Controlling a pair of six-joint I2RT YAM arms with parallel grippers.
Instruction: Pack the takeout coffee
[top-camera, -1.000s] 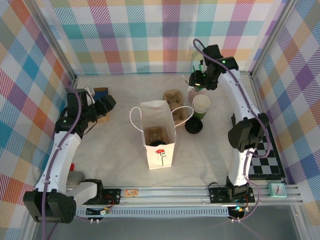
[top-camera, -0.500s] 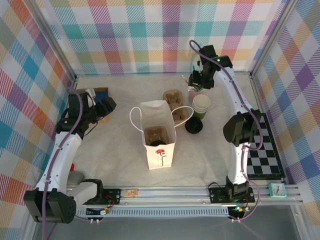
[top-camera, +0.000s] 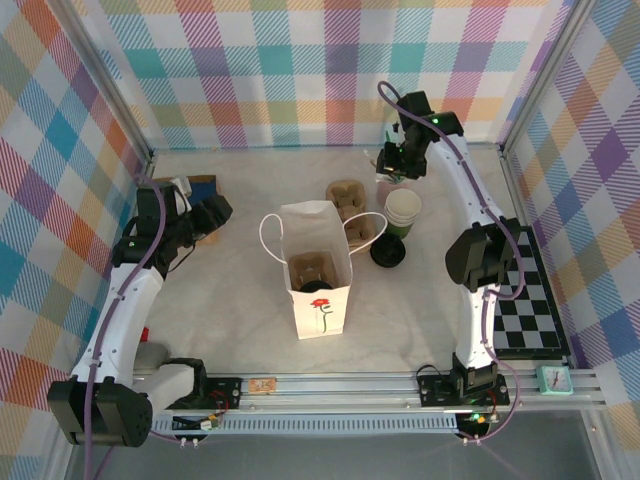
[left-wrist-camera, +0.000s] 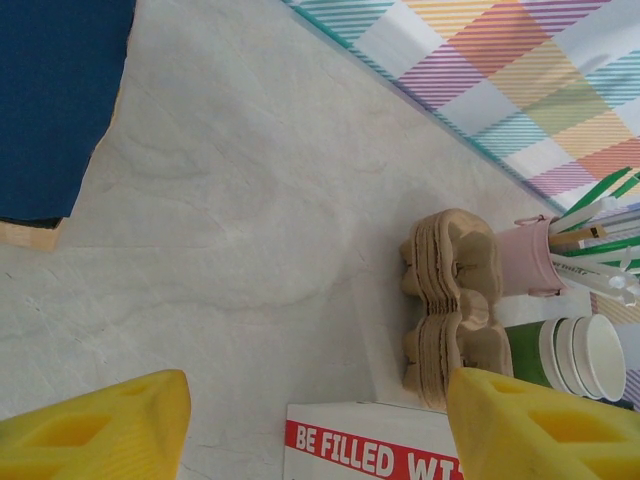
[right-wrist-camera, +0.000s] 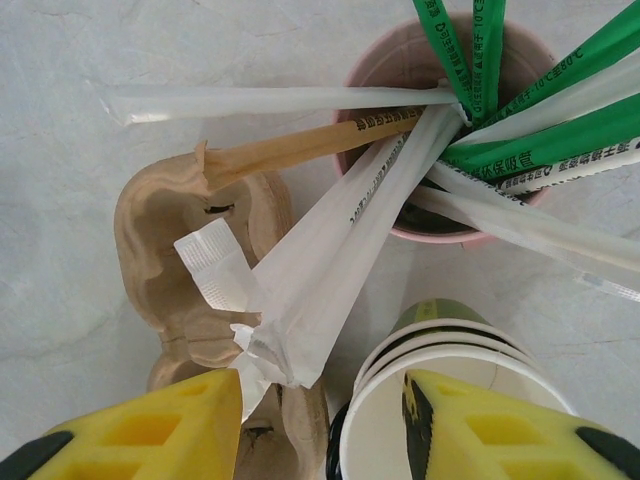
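The white paper bag (top-camera: 320, 300) stands upright and open mid-table, its printed rim (left-wrist-camera: 370, 445) showing between my left fingers. Inside it sit a brown carrier (top-camera: 315, 268) and a black rounded edge (top-camera: 318, 288) like a lid; whether that is the takeout coffee I cannot tell. My left gripper (top-camera: 215, 210) hangs open left of the bag, and its jaws (left-wrist-camera: 320, 430) have nothing between them. My right gripper (top-camera: 393, 165) hovers at the back over a pink cup of straws (right-wrist-camera: 395, 60). Its jaws (right-wrist-camera: 320, 430) are apart, with the ends of white-wrapped straws (right-wrist-camera: 340, 240) just above the gap.
A stack of brown carriers (top-camera: 350, 205) lies behind the bag. Lidless green cups (top-camera: 404, 208) stand stacked to its right, with loose black lids (top-camera: 387, 252) in front. A blue pad (top-camera: 200, 185) lies back left. A checkered board (top-camera: 530, 315) lies far right.
My right gripper has shifted slightly left and down over the straw cup, and its jaws have narrowed. The left arm and the bag have stayed put.
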